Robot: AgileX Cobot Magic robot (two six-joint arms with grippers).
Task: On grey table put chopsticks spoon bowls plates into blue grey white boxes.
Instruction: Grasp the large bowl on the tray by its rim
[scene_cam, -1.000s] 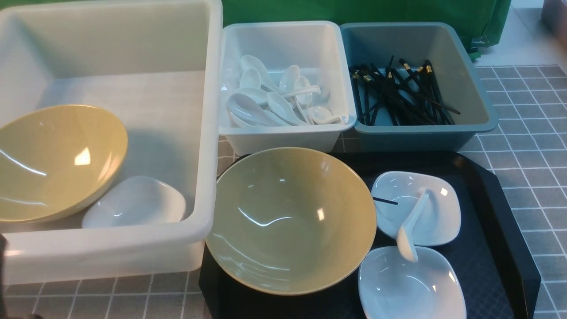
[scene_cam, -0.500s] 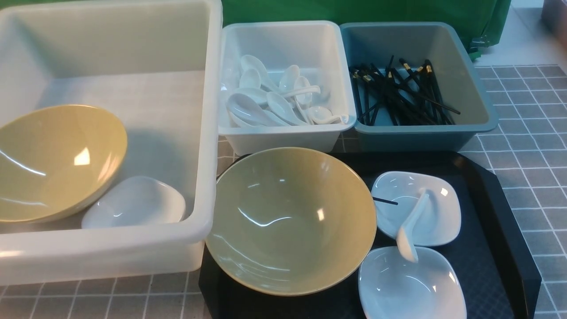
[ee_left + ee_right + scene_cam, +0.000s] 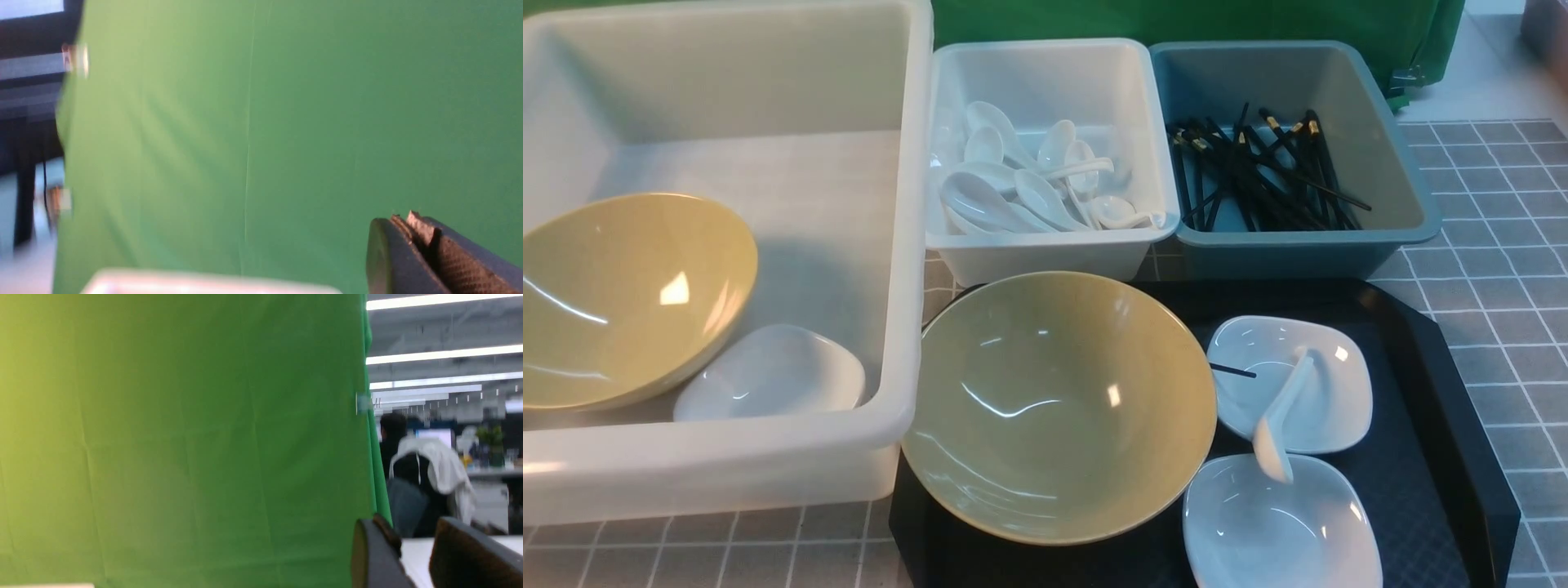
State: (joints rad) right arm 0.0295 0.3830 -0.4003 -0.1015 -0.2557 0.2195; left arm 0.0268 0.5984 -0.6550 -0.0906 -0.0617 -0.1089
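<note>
A yellow bowl [image 3: 1054, 408] sits on the black tray [image 3: 1437, 392]. Beside it are two white plates [image 3: 1339, 392] [image 3: 1258, 531], with a white spoon [image 3: 1282, 416] lying across both. A black chopstick tip [image 3: 1233, 370] pokes out from behind the bowl over the far plate. The big whitish tub [image 3: 907, 245] holds another yellow bowl [image 3: 621, 302] and a plate [image 3: 768, 371]. The white bin [image 3: 1045, 49] holds several spoons [image 3: 1013, 192]. The blue-grey bin [image 3: 1413, 188] holds chopsticks [image 3: 1258, 175]. Neither gripper shows in the front view. My left gripper [image 3: 402, 218] is shut and empty. My right gripper [image 3: 412, 526] is open and empty.
The grey gridded table [image 3: 1503, 245] runs to the right of the tray and bins. A green backdrop [image 3: 1176, 20] stands behind the bins and fills most of both wrist views [image 3: 245, 122] [image 3: 184, 437]. A blurred whitish rim [image 3: 204, 281] shows in the left wrist view.
A dark part of the left arm at the lower left edge of the front view has moved out of sight. Nothing on the table has moved.
</note>
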